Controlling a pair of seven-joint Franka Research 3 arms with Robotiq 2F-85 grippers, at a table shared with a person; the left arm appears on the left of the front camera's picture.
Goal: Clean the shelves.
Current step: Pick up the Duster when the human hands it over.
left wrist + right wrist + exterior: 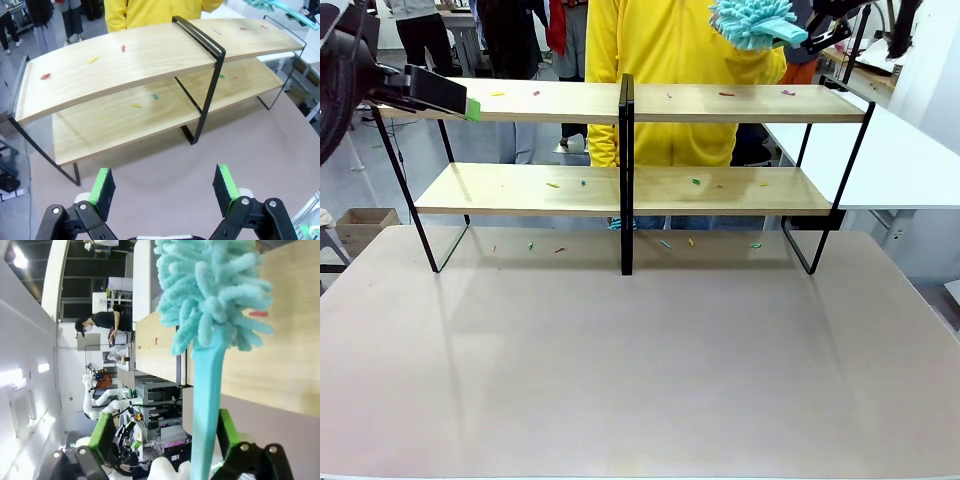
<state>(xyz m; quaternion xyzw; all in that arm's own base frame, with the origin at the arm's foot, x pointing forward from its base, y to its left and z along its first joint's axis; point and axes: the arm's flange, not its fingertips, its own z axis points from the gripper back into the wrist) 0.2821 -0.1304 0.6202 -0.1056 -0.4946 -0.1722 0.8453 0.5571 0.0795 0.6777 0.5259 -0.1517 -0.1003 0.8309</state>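
Left pincer [164, 172] agape before shelves [150, 55]

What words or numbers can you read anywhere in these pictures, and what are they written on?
No text can be read.
The shelves are plain wood with no print.
The duster carries no label.
Any print on the machines far off in the right wrist view is too small and blurred to read.
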